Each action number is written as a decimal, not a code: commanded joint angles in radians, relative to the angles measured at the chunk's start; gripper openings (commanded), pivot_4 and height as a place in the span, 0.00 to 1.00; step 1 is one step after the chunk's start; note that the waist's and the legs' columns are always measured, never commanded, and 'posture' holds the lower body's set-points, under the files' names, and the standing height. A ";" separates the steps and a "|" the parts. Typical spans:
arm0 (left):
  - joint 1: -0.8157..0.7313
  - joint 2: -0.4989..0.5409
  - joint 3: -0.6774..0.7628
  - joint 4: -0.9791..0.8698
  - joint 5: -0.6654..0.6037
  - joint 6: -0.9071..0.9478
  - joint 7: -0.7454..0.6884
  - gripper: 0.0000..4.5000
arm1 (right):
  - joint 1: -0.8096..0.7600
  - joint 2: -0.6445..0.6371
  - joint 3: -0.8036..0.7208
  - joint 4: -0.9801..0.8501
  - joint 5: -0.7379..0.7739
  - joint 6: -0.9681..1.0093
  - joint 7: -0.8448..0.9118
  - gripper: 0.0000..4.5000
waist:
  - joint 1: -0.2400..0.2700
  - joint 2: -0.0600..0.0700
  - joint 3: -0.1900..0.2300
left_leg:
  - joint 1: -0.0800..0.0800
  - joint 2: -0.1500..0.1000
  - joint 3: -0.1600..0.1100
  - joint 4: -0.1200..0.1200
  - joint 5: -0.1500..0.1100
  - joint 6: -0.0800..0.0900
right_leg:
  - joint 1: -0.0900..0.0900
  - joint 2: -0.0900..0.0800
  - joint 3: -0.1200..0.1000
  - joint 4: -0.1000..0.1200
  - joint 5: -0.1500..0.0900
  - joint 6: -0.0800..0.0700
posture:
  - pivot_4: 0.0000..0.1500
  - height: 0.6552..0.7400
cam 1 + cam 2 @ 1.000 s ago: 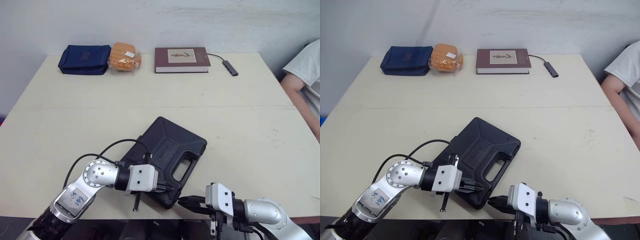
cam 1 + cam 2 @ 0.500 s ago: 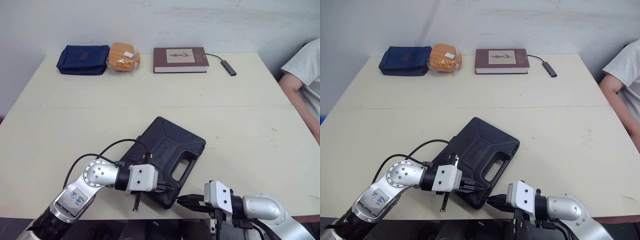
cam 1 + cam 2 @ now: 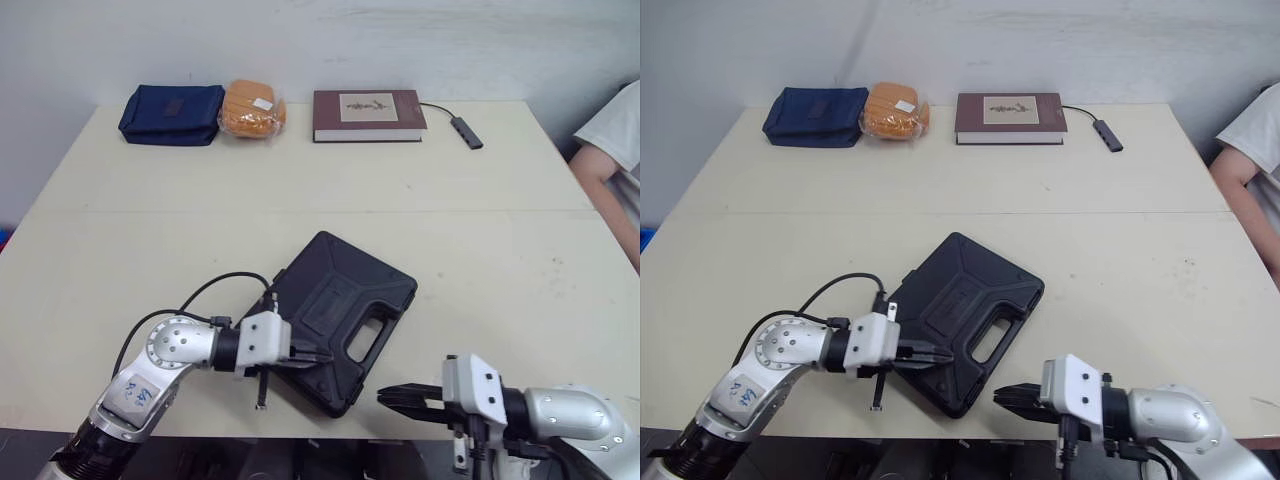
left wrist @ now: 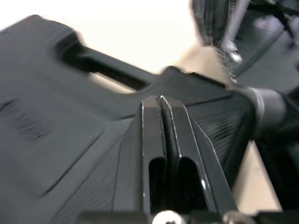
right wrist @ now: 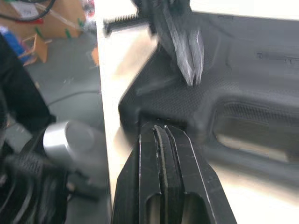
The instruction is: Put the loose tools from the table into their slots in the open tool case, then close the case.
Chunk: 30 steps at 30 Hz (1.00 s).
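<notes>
Left gripper [image 3: 318, 359] first: its two black fingers are pressed together with nothing between them, tips lying over the near corner of the tool case [image 3: 345, 305]. Its wrist view shows the closed tips low over the textured lid, though actual contact can't be made out. Over to the right gripper [image 3: 385, 397], and it's the same story, fingers closed tight and empty-handed, hanging at the table's front edge and pointing at that same near corner. From its own wrist view the tips sit just beside the corner; touching or not, I can't tell.

Now the case itself: black, lid down flat, lying at a slant near the front of the table [image 3: 300, 190], carry-handle slot towards the right gripper. With the lid shut, whatever is inside is hidden. A raised rectangular panel sits on the lid, no lettering readable.

Along the far edge there's a dark blue pouch [image 3: 170, 102], closed, contents unseen. Just beside it is an orange bundle in clear wrap [image 3: 252, 108] with a small white label, too small to read. Next comes a maroon book [image 3: 368, 103], pale picture panel on the cover, title illegible, and a dark cable adapter [image 3: 467, 132] close by. A person's white sleeve [image 3: 612, 125] edges in at the right.
</notes>
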 commanded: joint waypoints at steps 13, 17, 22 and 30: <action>0.224 0.145 0.563 0.090 -0.124 0.051 0.025 0.96 | -0.001 -0.095 -0.513 0.404 -0.012 -0.215 0.208 0.82 | -0.007 -0.008 0.014 | -0.013 -0.004 0.003 0.001 0.008 0.002 | -0.008 0.000 -0.004 -0.001 0.003 0.004 | 1.00 1.00; 0.315 0.139 0.668 0.150 -0.066 -0.005 0.060 1.00 | -0.071 -0.121 -0.525 0.560 -0.067 -0.313 0.225 0.98 | -0.006 -0.014 0.020 | -0.013 -0.005 0.004 0.002 0.008 0.003 | -0.008 -0.001 -0.002 -0.003 0.004 0.007 | 1.00 1.00; 0.412 0.150 0.839 0.378 0.034 -0.162 0.110 1.00 | -0.175 -0.142 -0.511 0.741 -0.117 -0.406 0.211 0.98 | -0.006 -0.014 0.020 | -0.012 -0.004 0.004 0.001 0.006 -0.004 | -0.011 -0.002 0.000 -0.002 0.005 0.006 | 1.00 1.00; 0.495 0.101 0.931 0.430 0.016 -0.161 0.142 1.00 | -0.352 -0.223 -0.464 0.992 -0.171 -0.521 0.221 0.98 | -0.006 -0.014 0.022 | -0.014 -0.004 0.007 0.001 0.007 0.001 | -0.015 -0.003 0.002 0.000 0.004 0.005 | 1.00 1.00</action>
